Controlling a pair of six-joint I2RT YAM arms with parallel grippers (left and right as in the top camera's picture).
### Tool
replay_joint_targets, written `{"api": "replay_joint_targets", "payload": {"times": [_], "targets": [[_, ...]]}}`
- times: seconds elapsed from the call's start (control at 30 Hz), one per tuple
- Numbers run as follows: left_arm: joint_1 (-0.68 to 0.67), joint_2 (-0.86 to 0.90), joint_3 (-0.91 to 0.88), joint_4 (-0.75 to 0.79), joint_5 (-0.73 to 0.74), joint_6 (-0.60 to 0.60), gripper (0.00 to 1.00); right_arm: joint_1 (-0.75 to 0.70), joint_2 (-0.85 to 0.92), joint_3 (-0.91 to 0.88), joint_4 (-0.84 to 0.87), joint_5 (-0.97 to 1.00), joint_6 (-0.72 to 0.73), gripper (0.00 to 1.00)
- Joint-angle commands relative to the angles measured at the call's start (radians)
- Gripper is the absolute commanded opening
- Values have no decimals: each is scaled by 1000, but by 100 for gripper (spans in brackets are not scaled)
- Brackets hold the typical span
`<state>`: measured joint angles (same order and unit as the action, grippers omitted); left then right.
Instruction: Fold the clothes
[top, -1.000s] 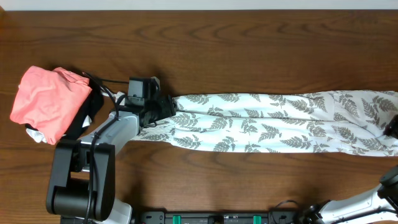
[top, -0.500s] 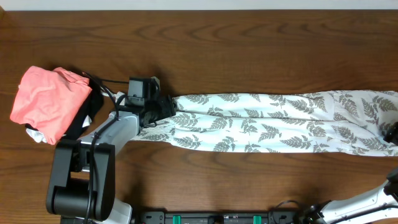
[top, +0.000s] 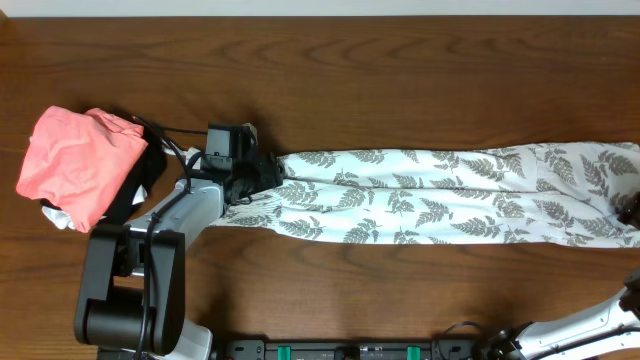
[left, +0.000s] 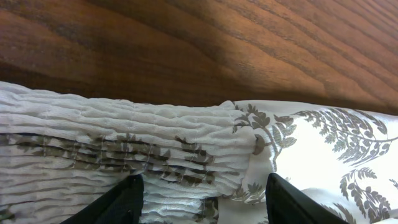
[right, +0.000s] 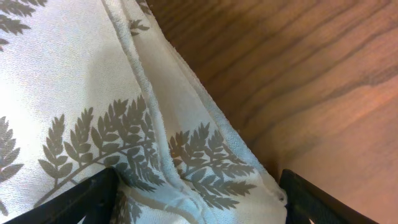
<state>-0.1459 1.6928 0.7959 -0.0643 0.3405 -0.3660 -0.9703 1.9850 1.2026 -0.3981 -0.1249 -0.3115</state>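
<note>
The clothes (top: 440, 198) lie stretched along the table (top: 400, 70); the left tool (left: 205, 200) and right tool (right: 198, 200) stand spread over its ends

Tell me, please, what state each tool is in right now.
Left tool: open, straddling the garment at its gathered end.
Right tool: open, over its hem.

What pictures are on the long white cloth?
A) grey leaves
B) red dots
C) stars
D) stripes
A: the cloth is printed all over with grey fern leaves, which both wrist views show close up.
</note>
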Motion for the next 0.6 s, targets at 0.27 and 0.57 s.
{"api": "replay_joint_targets", "payload": {"times": [0.27,0.57], "targets": [[4,10,-6,-10,-19,5,64,-5,97,-6,-16,-25,-19,73],[4,9,-6,-10,-19,0,64,-5,98,-6,3,-90,10,14]]}}
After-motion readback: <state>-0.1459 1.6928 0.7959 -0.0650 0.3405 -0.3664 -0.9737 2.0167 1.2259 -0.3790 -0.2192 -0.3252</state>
